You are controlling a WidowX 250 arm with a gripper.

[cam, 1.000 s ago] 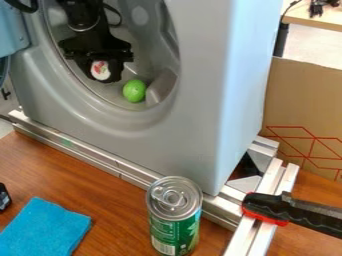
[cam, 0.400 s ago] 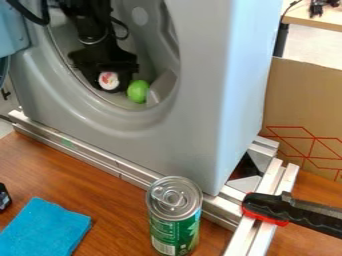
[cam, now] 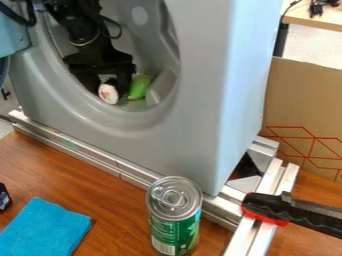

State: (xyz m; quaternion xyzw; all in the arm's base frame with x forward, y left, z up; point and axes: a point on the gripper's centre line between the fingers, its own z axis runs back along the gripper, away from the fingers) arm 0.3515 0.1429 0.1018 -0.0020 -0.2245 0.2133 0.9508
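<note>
Black gripper [cam: 109, 89]: points down inside the grey housing's [cam: 194, 100] round opening, on the upper left. Grasp state: opened, not clenched on anything.
White-faced item [cam: 107, 94]: in the opening, low, right at the gripper. Round face with reddish print turned toward the camera and slightly down. Long axis: cannot tell, the rest is hidden behind the face.
Green item [cam: 138, 88]: in the opening, just right of the gripper, near the lower rim. Long axis close to upright in the view, top leaning slightly right.
Opening contents: gripper, white-faced item, green item.
Can [cam: 174, 215]: green with silver lid, upright on the wooden table [cam: 100, 192], in front of the metal rail [cam: 100, 159]. Lid on, pull ring on top; inside not visible.
Blue cloth [cam: 45, 229]: flat on the table, left of the can, corner toward the upper left.
Black-and-red handle [cam: 270, 207]: right of the can, over the metal frame, running to the right edge.
Cardboard [cam: 304, 100]: behind, right of the housing, red lines on its face.
</note>
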